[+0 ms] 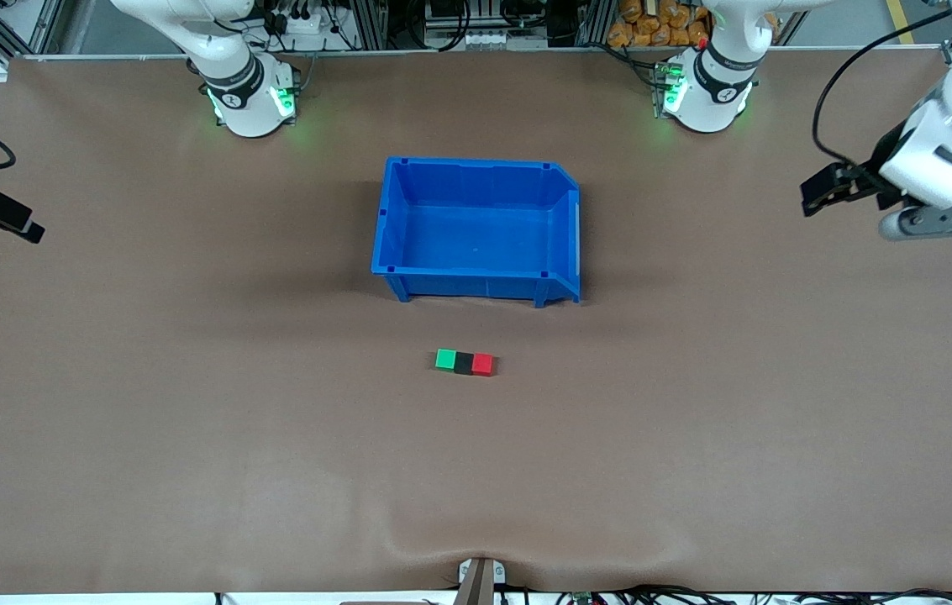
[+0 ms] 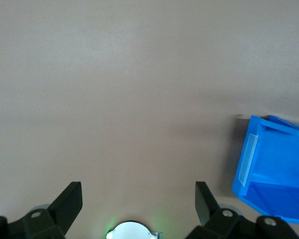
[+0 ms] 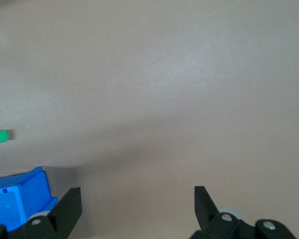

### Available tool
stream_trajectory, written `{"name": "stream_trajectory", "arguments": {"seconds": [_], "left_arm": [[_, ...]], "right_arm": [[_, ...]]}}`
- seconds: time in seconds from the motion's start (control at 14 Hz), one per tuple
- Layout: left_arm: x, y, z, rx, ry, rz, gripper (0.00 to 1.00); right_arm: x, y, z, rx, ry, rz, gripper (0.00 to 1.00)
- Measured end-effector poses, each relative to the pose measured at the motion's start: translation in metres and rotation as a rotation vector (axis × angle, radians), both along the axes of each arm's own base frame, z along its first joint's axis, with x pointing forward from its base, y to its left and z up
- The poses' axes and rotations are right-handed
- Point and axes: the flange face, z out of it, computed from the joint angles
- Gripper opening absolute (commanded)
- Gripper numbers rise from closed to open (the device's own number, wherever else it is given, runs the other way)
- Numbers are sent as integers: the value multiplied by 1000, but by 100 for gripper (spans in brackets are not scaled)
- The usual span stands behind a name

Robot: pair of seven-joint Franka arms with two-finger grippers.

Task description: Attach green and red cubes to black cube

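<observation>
The green cube, black cube and red cube lie touching in one row on the brown table, the black one in the middle, nearer to the front camera than the blue bin. My left gripper hangs open over the left arm's end of the table, far from the cubes. My right gripper hangs open over the right arm's end. Both wrist views show wide-open, empty jaws: the left gripper and the right gripper. The green cube shows small in the right wrist view.
The blue bin stands empty in the middle of the table, between the arm bases and the cubes. Its wall shows in both wrist views, blue bin and blue bin. The two arm bases stand along the table's edge farthest from the front camera.
</observation>
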Motion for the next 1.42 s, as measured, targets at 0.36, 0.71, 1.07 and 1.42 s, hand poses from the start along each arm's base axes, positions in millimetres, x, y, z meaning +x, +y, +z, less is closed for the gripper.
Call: {"name": "stream_trajectory", "arguments": {"seconds": [0.36,0.71,1.07,1.42], "left_arm": [[-16,8,11,-1,-12,10,100],[-15,12,11,-5,-5,-72,100],[-14,13,19,-8,-22,-83,100],[-14,13,33,-10,-52,-82,100]], "right_arm": [[0,0,0,0,0,0,100],[0,0,0,0,0,0,100],[1,0,-2,1,3,0,100],[2,1,-3,1,6,2,100]]}}
